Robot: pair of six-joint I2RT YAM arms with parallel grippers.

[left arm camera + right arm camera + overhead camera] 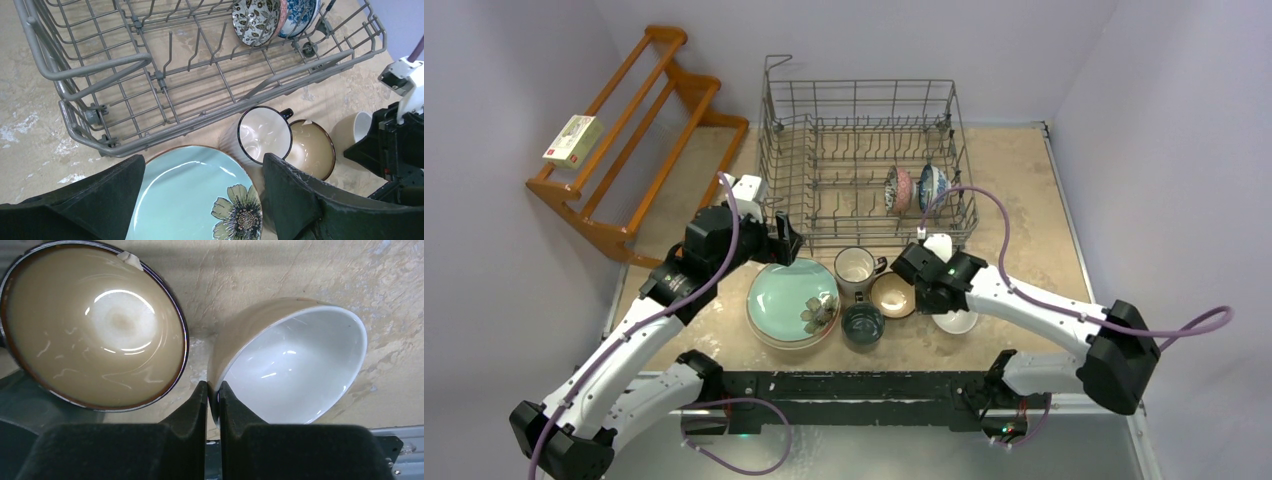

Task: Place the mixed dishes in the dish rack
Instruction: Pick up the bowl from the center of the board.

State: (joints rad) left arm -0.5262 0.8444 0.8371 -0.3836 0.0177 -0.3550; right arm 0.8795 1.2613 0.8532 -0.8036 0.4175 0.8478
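- Claw, right: closed on the rim of the white-lined bowl, one finger inside the wall and one outside. The bowl is tipped, mouth facing partly sideways.
- White-lined bowl: glossy ceramic, beige outside, white inside, round. It lies nr the near edge of the worktop, right of centre.
- Beige bowl: just beside the gripped bowl on its left and upright. Glazed tan inside with a dark brown rim. Whether the two touch, cannot tell.
- Left claw: jaws spread wide and gripping nothing. It hangs over the far edge of the mint plate.
- Mint plate: smooth pale green glaze, round, flower motif nr its right edge. It tops a stack; a rim of another plate shows beneath.
- White mug: ribbed outer wall, dark rim and handle. It stands betw. plate and beige bowl.
- Dark teal mug: upright, close to the near edge, centre.
- Dish rack: grey wire with upright tines, at the far edge, centre. Two patterned bowls stand on edge in its near right corner.
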